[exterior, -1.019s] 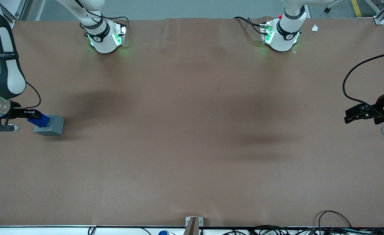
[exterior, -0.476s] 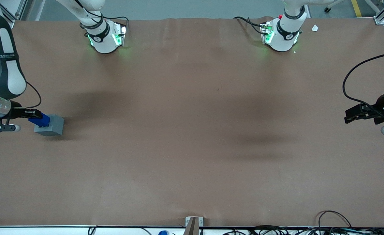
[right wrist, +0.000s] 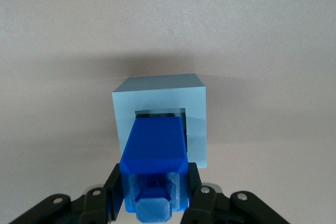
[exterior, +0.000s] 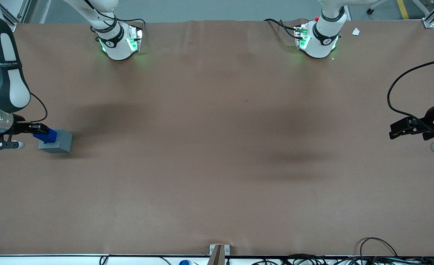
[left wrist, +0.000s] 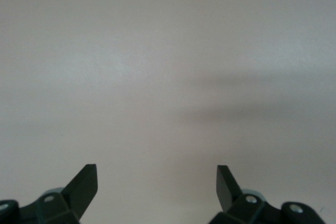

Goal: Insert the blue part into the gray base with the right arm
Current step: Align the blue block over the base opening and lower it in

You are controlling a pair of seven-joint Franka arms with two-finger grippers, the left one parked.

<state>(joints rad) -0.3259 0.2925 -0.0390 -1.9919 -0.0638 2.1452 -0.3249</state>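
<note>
Presently you are seeing the gripper clamping the blue part between its fingers, the part's lower end entering the gray base standing at the working arm's table end.

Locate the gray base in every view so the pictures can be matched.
Front view: gray base sits on the table at the working arm's end, under the blue part held by the end effector.
Right wrist view: gray base, blue part entering its hole.
Left wrist view: not in it.
Shared landmark: the blue part.
</note>
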